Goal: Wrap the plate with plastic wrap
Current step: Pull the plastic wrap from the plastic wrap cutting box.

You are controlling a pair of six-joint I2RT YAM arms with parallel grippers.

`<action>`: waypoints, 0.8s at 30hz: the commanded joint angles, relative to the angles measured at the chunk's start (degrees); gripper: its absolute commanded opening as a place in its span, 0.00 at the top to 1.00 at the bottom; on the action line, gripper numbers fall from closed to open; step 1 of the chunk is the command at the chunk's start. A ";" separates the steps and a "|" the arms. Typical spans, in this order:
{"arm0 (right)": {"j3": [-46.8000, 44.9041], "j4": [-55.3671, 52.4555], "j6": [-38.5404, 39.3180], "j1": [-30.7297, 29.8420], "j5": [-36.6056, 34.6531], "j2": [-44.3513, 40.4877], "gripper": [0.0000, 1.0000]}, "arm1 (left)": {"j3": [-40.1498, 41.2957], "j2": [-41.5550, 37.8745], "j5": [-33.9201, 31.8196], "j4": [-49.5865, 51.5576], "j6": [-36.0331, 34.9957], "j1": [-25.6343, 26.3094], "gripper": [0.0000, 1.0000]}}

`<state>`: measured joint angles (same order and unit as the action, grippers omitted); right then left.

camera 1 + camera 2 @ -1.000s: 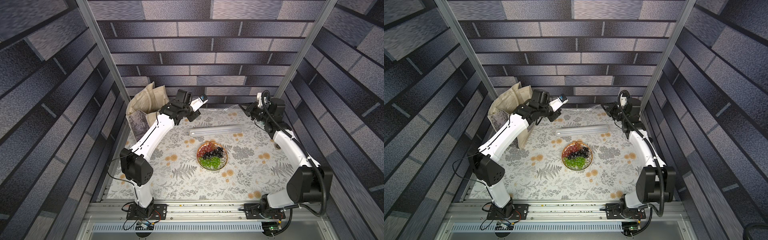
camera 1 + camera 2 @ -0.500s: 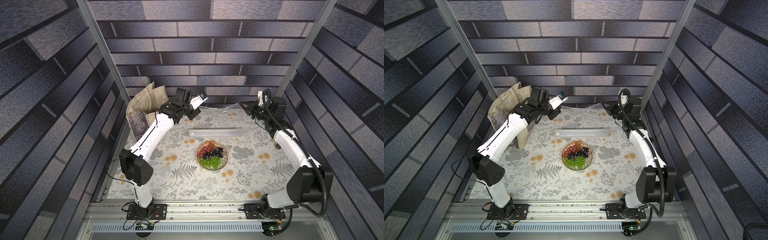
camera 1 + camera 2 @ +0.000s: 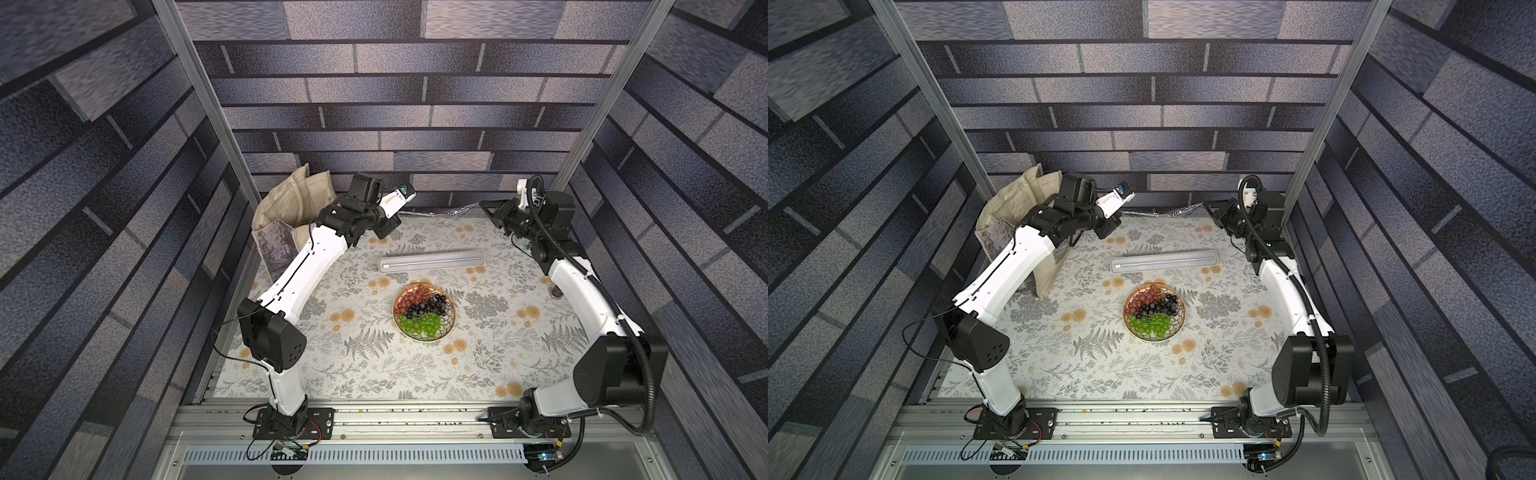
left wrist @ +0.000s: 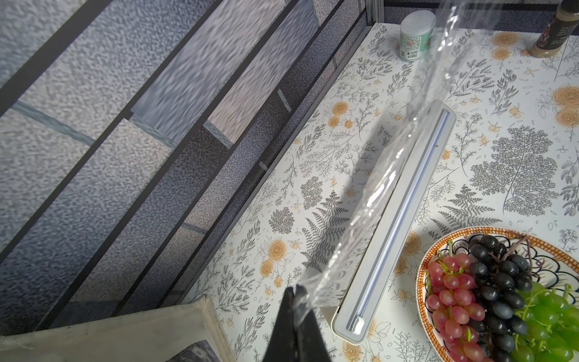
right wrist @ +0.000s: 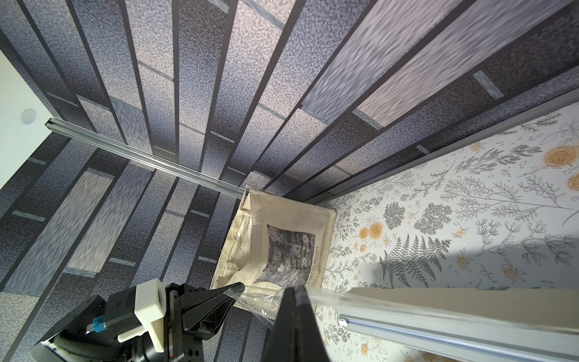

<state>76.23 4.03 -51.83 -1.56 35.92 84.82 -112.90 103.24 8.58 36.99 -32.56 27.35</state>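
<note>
plastic wrap (image 3: 440, 213) stretched aloft, 2 ends pinched, plate (image 3: 448, 328) well apart

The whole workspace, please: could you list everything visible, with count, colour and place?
plate: one, gold-tan rim, table centre
grapes: three bunches, red, dark purple, green, on the plate
dispenser box: one, cream-grey, behind the plate
plastic wrap: one sheet, clear, stretched between both grippers
tote bag: one, cream, back left corner
jar: one, green, white lid, back right corner
bottle: one, brown, near the jar
left gripper: black fingers shut on the plastic wrap
right gripper: black fingers shut on the plastic wrap
</note>
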 commanded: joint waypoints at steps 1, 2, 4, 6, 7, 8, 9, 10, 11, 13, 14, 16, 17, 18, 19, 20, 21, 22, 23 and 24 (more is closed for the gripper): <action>2.95 1.86 0.50 0.47 0.10 -2.16 1.00 | -3.14 -0.32 -0.63 -0.87 0.85 0.24 0.99; 3.13 1.86 0.48 0.47 0.18 -2.16 1.00 | -3.49 -0.24 -0.62 -0.63 0.91 0.24 0.99; 3.47 1.77 0.49 0.44 0.18 -2.12 1.00 | -4.14 -0.10 -0.58 -0.32 0.92 0.20 0.98; 3.63 1.74 0.50 0.42 0.18 -2.11 1.00 | -4.58 -0.06 -0.51 -0.17 0.84 0.19 0.99; 3.71 1.68 0.50 0.46 0.20 -2.11 1.00 | -4.80 0.02 -0.57 -0.09 0.82 0.24 0.98; 3.75 1.68 0.50 0.49 0.24 -2.13 1.00 | -5.02 0.10 -0.56 0.13 0.74 0.24 0.98; 3.87 1.70 0.48 0.49 0.41 -2.11 1.00 | -5.30 0.16 -0.55 0.29 0.74 0.24 0.98; 3.93 1.74 0.44 0.49 0.46 -2.11 1.00 | -5.59 0.22 -0.58 0.44 0.74 0.27 0.98; 3.94 1.78 0.42 0.45 0.46 -2.16 1.00 | -5.82 0.21 -0.58 0.53 0.74 0.33 0.98; 4.02 1.68 0.47 0.45 0.52 -2.30 1.00 | -5.94 0.21 -0.65 0.54 0.74 0.33 0.98; 4.11 1.70 0.36 0.43 0.55 -2.29 1.00 | -6.06 0.16 -0.64 0.52 0.74 0.33 0.98; 4.28 1.68 0.37 0.48 0.63 -2.36 1.00 | -6.19 0.20 -0.64 0.65 0.74 0.41 0.99; 4.35 1.77 0.42 0.42 0.64 -2.39 1.00 | -6.36 0.21 -0.70 0.59 0.74 0.38 0.98; 4.44 1.78 0.42 0.49 0.76 -2.38 1.00 | -6.50 0.21 -0.73 0.71 0.74 0.42 0.98; 4.50 1.82 0.30 0.42 0.81 -2.37 1.00 | -6.67 0.21 -0.81 0.80 0.74 0.42 0.98; 4.55 1.77 0.35 0.46 0.81 -2.46 1.00 | -6.82 0.21 -0.79 0.84 0.74 0.42 0.98; 4.62 1.74 0.42 0.45 0.87 -2.46 1.00 | -6.96 0.21 -0.83 0.97 0.74 0.42 0.98; 4.72 1.68 0.39 0.42 0.90 -2.46 1.00 | -7.05 0.21 -0.84 0.98 0.74 0.51 0.98; 4.80 1.68 0.35 0.42 0.90 -2.46 1.00 | -7.15 0.25 -0.89 1.00 0.74 0.51 0.98; 4.96 1.68 0.41 0.44 0.97 -2.46 1.00 | -7.32 0.26 -0.89 1.06 0.74 0.51 0.98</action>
<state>78.39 3.62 -51.83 -1.56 36.14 84.73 -117.32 103.68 8.56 39.20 -32.56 27.46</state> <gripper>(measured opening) 0.040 0.052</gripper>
